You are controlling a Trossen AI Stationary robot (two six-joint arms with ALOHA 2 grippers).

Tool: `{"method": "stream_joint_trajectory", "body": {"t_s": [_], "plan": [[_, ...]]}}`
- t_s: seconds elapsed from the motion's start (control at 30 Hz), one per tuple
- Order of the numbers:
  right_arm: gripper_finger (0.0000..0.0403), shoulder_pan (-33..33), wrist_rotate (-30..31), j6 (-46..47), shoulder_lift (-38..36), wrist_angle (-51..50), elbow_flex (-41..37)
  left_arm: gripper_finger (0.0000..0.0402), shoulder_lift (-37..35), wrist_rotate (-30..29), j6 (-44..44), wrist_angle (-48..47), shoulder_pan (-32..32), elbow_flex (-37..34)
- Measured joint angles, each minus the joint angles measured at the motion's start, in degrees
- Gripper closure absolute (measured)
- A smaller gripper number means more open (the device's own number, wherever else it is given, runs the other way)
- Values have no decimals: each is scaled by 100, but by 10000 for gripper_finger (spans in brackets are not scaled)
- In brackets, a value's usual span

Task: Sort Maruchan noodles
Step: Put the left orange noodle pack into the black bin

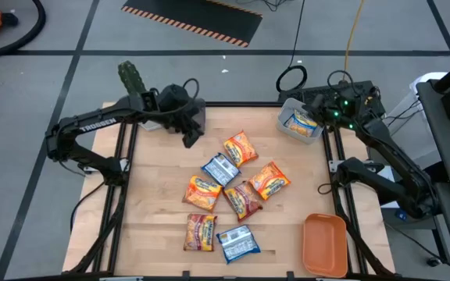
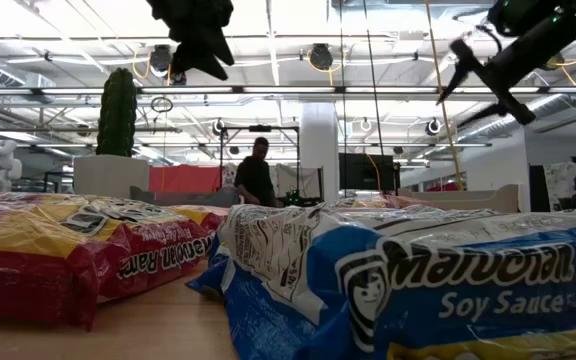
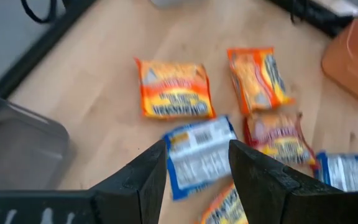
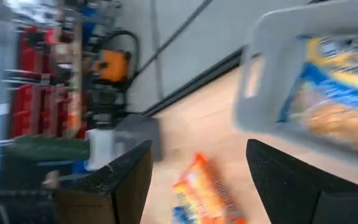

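Observation:
Several Maruchan noodle packets lie flat on the wooden table: orange-yellow ones [image 1: 241, 147] [image 1: 269, 179] [image 1: 201, 191], blue-white ones [image 1: 221, 168] [image 1: 237, 242] and dark red-brown ones [image 1: 243, 199] [image 1: 200, 232]. One more packet [image 1: 301, 122] lies in the grey bin [image 1: 284, 125] at the far right. My left gripper [image 1: 190, 134] hovers open above the table's far left; in its wrist view the fingers [image 3: 197, 158] frame a blue-white packet [image 3: 199, 152] below them. My right gripper [image 1: 307, 101] hangs open in the air beside the grey bin [image 4: 272, 74].
An orange tray [image 1: 324, 243] sits at the table's near right corner. A translucent grey bin [image 3: 17, 149] stands at the far left, by my left arm. Black frame rails run along both side edges. In the low view, a person [image 2: 256, 172] stands in the room behind.

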Motion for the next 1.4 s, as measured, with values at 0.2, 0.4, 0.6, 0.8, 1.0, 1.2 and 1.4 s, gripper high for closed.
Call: {"method": "stream_joint_trajectory", "body": {"t_s": [0.2,0.4,0.6,0.8,1.0,1.2,1.4], "plan": [[151,885,508,524,-428,770,2,224,-2,-1,-90,-701,-417,2],[151,1473,1307,436,-329,913,2,224,0,-157,-188,-933,-809,2],[151,1849,1202,215,-43,1092,2,224,-2,-533,-216,-863,-1077,-49],[151,2193,1177,102,213,1459,2,224,-2,-541,-1114,-882,-1273,-408],[151,2279,1166,-10,441,1829,2,224,-2,-543,-2476,-693,-1547,-895],[151,2279,1156,-160,653,2114,2,224,0,-606,-3503,-346,-1923,-1460],[151,2268,322,-286,863,2455,2,224,0,-604,-4529,-113,-2376,-1878]]}}
